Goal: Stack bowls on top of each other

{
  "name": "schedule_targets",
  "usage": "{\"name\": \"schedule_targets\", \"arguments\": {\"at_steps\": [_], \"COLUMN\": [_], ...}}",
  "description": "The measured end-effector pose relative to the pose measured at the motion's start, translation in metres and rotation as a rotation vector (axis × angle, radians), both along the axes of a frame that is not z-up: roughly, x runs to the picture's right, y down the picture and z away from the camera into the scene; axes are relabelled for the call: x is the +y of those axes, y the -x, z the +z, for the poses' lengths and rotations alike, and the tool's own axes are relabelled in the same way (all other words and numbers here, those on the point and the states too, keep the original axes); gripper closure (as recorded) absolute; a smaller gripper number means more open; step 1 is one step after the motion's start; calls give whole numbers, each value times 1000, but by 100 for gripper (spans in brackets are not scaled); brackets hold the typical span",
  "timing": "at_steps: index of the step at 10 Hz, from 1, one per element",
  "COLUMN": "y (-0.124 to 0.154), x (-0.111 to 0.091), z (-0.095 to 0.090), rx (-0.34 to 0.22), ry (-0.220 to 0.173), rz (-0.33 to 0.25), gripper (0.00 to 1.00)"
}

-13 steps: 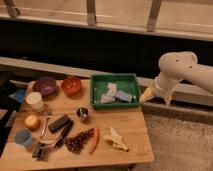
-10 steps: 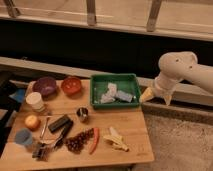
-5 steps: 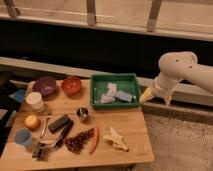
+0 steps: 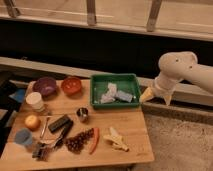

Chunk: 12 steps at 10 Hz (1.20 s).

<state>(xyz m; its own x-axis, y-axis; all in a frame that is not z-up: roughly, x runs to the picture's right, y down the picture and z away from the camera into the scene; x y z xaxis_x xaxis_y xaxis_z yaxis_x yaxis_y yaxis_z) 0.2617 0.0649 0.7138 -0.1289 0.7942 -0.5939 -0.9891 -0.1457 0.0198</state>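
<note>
An orange-red bowl [image 4: 72, 85] and a dark purple bowl [image 4: 45, 86] sit side by side, apart, at the far left of the wooden table [image 4: 132, 131]. My gripper [image 4: 148, 95] hangs off the white arm just past the table's right edge, beside the green tray, far from both bowls. It holds nothing that I can see.
A green tray [image 4: 115, 80] with pale packets sits at the back right. A white cup [image 4: 35, 101], a metal cup [image 4: 82, 114], an orange fruit [image 4: 32, 121], a blue cup [image 4: 23, 137], dark tools, grapes [image 4: 77, 141], a red pepper [image 4: 95, 140] and a banana [image 4: 115, 137] lie about.
</note>
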Motion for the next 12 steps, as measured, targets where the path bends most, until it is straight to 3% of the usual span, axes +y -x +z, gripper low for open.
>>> {"name": "schedule_targets", "arguments": {"at_steps": [7, 9, 12], "y": [0, 10, 78], "x": [1, -5, -26], "z": [-1, -9, -21], "rx": [-2, -21, -81], "ry": [-2, -30, -92], "rz": [-7, -70, -188], "gripper": [20, 20, 20]}}
